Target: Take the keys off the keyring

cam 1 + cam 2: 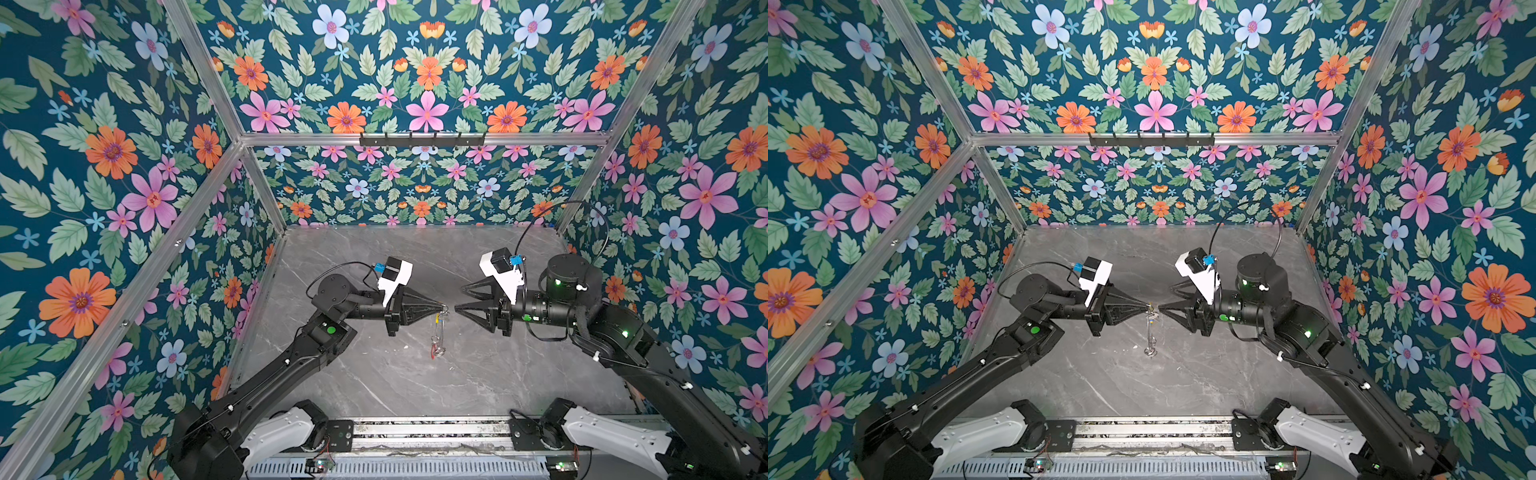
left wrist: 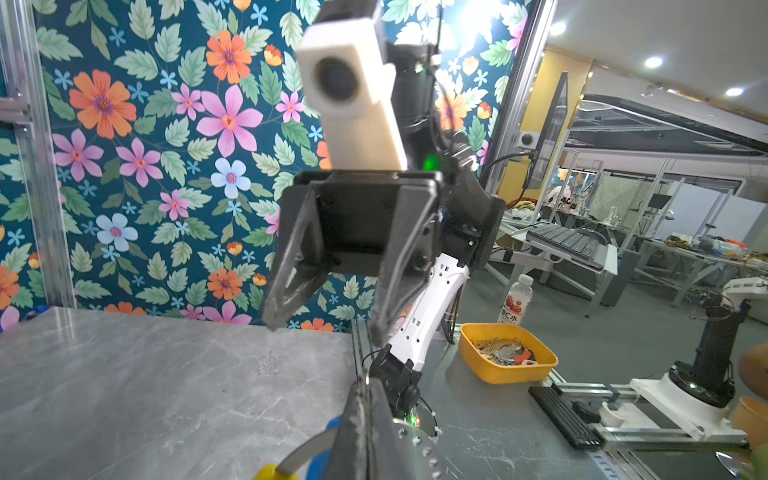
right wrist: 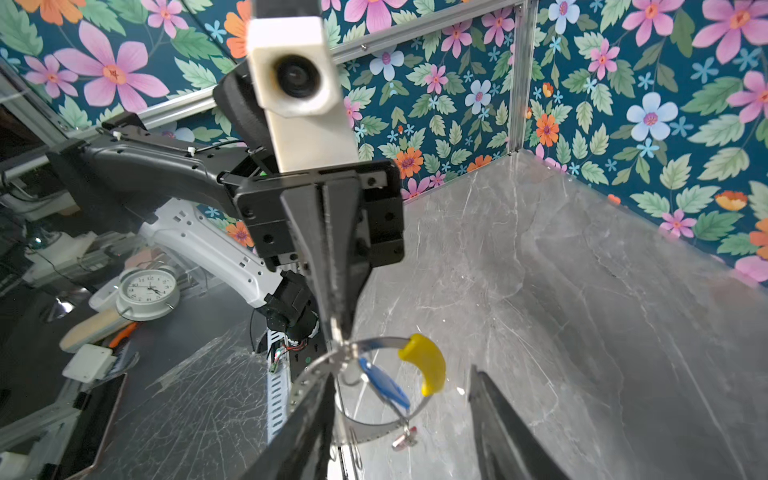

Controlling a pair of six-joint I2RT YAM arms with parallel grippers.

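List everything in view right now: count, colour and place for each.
keyring: one, grey hoop with yellow arc, hanging from the left gripper
keys: two, one blue tag, one red tag, on the keyring
table: one, grey marble, under the arms
tray: one, yellow, outside the cell
bottle: one, clear with red label, near the tray
clock: one, white, outside the cell
left gripper: one, black, shut on the keyring
right gripper: one, black, open, facing the left gripper
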